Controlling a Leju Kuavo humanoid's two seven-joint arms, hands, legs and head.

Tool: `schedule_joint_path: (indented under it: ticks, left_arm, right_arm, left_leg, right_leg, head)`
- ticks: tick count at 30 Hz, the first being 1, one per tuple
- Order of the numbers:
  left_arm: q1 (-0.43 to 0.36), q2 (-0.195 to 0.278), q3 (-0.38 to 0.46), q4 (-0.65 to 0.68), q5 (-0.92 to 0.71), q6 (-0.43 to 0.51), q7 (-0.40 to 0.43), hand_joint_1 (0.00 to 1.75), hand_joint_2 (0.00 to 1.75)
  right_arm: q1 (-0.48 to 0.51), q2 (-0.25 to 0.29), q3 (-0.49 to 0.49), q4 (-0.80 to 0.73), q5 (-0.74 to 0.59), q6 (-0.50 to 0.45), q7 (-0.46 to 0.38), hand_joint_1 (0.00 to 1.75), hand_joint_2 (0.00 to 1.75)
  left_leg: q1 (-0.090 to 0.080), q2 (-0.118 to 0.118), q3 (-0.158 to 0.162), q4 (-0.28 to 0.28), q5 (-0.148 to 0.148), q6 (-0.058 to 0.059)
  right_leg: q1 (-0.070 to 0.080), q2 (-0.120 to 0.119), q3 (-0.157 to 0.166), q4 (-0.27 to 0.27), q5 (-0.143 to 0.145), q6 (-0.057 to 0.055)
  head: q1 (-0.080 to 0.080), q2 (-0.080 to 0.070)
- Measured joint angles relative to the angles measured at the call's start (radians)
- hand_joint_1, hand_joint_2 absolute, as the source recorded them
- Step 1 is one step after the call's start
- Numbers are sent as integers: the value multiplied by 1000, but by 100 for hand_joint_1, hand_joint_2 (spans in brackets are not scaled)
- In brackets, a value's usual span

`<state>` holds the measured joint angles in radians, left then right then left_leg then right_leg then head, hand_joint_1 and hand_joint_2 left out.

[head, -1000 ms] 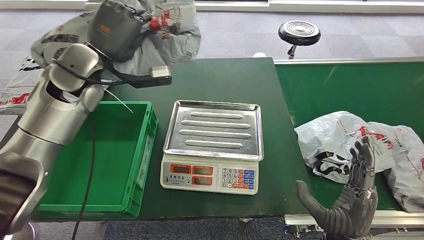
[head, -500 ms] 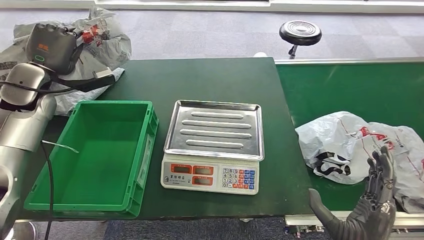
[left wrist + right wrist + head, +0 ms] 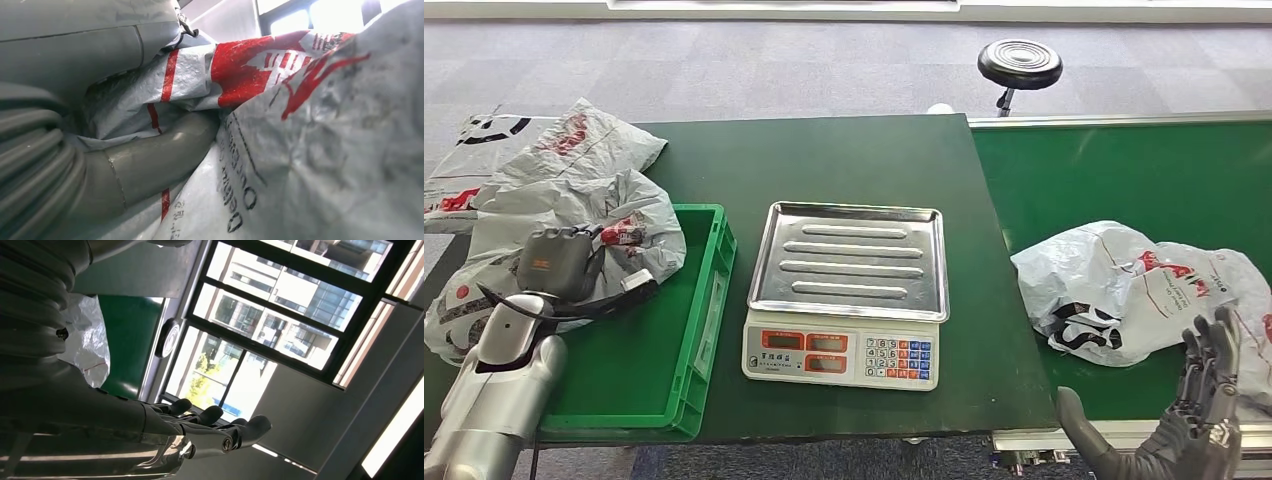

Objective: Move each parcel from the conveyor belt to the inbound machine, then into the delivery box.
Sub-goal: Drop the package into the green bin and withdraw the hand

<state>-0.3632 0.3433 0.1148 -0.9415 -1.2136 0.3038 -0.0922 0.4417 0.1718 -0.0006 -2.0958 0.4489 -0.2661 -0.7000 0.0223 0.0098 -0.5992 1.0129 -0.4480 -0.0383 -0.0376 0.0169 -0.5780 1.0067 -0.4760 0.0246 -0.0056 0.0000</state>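
Note:
My left hand grips a grey parcel with red print; the thumb is pressed into its folds. In the head view the parcel hangs over the left side of the green delivery box, with my left wrist in front of it. The inbound machine, a scale with a bare steel tray, stands mid-table. Two more grey parcels lie on the green conveyor belt. My right hand is open, fingers spread, at the belt's front edge just short of them.
Another grey parcel lies at the table's far left beyond the box, and more grey bag shows at the left edge. A black stool stands on the floor behind the table.
My left arm has swung down and to the left, carrying the parcel from high above the table to the box's left side. My right hand has barely moved.

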Motion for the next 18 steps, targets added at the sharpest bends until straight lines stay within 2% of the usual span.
schedule_joint_path:
  ticks: [1, 3, 4, 5, 6, 7, 9, 10, 13, 16, 18]
  left_arm:
    - [18, -7, 15, -15, -9, -5, 1, 164, 175]
    - [57, -24, 44, -50, -23, -12, 0, 77, 175]
    - [78, -32, 57, -70, -28, -15, -2, 34, 131]
    - [102, -42, 70, -98, -31, -18, -5, 0, 87]
    - [128, -53, 81, -130, -28, -18, -10, 0, 44]
    - [159, -66, 90, -172, -16, -17, -16, 0, 0]
    - [223, -98, 101, -263, 25, -14, -29, 0, 0]
    - [253, -114, 104, -309, 57, -13, -39, 0, 0]
    - [338, -162, 110, -444, 269, -32, -114, 0, 0]
    - [414, -233, 113, -592, 660, -122, -218, 0, 0]
    - [451, -285, 112, -669, 887, -189, -248, 0, 0]
  right_arm:
    - [0, 1, 0, 0, 2, 1, 0, 0, 175]
    - [-2, 4, 0, 0, 4, 4, 0, 0, 175]
    - [-3, 5, 0, 0, 5, 6, 1, 0, 175]
    - [-6, 6, 0, 0, 6, 10, 2, 0, 175]
    - [-9, 6, 0, 0, 9, 14, 5, 0, 175]
    - [-13, 7, -1, 0, 14, 18, 11, 0, 131]
    - [-23, 8, -3, 0, 27, 21, 23, 0, 44]
    - [-29, 8, -5, 1, 36, 21, 29, 0, 44]
    - [-41, 8, -10, 1, 93, 10, 73, 0, 175]
    - [-68, -7, -33, 13, 195, -1, 187, 0, 175]
    - [-105, -38, -61, 40, 263, 16, 290, 0, 175]
  left_leg:
    - [0, 0, 0, 0, 0, 0]
    - [0, 0, 0, 0, 0, 0]
    - [0, 0, 0, 0, 0, 0]
    - [1, 0, 0, 0, 0, 0]
    - [0, 0, 0, 0, 0, 0]
    - [0, 0, 0, 0, 0, 0]
    - [0, 0, 0, 0, -1, 0]
    - [0, -1, 0, 0, -1, 0]
    - [0, -2, -1, 0, -2, 0]
    - [0, -2, -1, 0, -3, 1]
    - [0, -2, 0, 0, -3, 3]
  right_leg:
    - [0, 0, 0, 0, 0, 0]
    - [0, 0, 0, 0, 0, 0]
    - [0, 0, 0, 0, 0, 0]
    - [0, 0, 0, 0, 0, 0]
    - [0, 0, 0, 0, -1, 0]
    - [0, 0, 0, 0, -1, 0]
    - [0, 0, 0, 0, -1, 0]
    - [0, -1, 0, 0, -1, 0]
    - [0, -1, 1, 0, -2, 0]
    - [0, -2, 1, -1, -2, 1]
    - [0, -3, 2, -2, -3, 2]
  head:
    - [0, 0]
    - [0, 0]
    - [0, 0]
    - [0, 0]
    - [0, 0]
    - [0, 0]
    - [0, 0]
    - [0, 0]
    - [0, 0]
    - [0, 0]
    - [0, 0]
